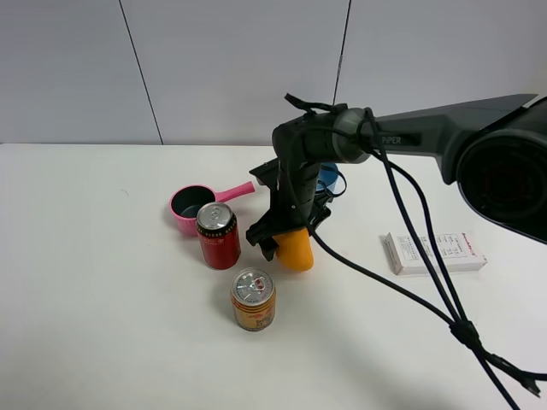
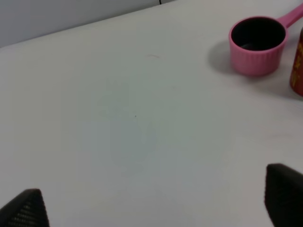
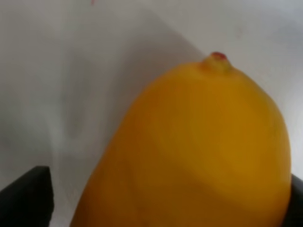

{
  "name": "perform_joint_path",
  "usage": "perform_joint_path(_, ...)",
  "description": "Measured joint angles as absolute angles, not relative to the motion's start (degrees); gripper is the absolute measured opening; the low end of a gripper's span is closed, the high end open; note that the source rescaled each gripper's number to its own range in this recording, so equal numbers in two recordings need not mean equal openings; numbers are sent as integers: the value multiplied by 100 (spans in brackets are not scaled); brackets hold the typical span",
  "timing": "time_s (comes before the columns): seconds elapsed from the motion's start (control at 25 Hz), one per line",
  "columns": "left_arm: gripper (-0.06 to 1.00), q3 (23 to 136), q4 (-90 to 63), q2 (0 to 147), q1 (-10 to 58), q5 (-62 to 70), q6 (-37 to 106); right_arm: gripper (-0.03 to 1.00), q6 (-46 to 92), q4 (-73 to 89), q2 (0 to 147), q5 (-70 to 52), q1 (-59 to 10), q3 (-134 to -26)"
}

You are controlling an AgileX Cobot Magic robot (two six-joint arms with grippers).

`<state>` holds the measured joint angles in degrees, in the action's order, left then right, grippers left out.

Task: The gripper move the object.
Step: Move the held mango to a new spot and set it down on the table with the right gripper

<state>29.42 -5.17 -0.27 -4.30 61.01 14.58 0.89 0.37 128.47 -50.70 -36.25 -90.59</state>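
Observation:
The orange-yellow mango (image 1: 297, 251) is held between the fingers of my right gripper (image 1: 287, 243), near the middle of the white table and just right of the red can. The gripper reaches down from the dark grey arm with black cables. In the right wrist view the mango (image 3: 199, 151) fills the frame, with a black fingertip (image 3: 28, 194) at each side and white table behind it. I cannot tell whether it touches the table. My left gripper (image 2: 156, 208) is open and empty over bare table; only its fingertips (image 2: 28, 208) show.
A red can (image 1: 219, 236) and a gold-orange can (image 1: 253, 300) stand left of and in front of the mango. A pink pot (image 1: 192, 205) with a handle sits behind them, also in the left wrist view (image 2: 258, 45). A white box (image 1: 433, 253) lies at the right. A blue item (image 1: 329, 178) lies behind the arm.

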Motion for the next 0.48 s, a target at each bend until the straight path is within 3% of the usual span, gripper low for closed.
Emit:
perform_joint_path(0.08, 100, 2942, -517, -27, -430, 6101, 1458, 48, 0, 37, 12842, -5021, -3625, -9059)
perform_joint_path(0.32, 100, 2942, -517, -27, -430, 6101, 1458, 52, 0, 0, 12709, -4972, -3625, -9059)
perform_joint_path(0.48, 100, 2942, -517, -27, -430, 6101, 1458, 78, -167, 0, 12603, -5042, -3625, -9059)
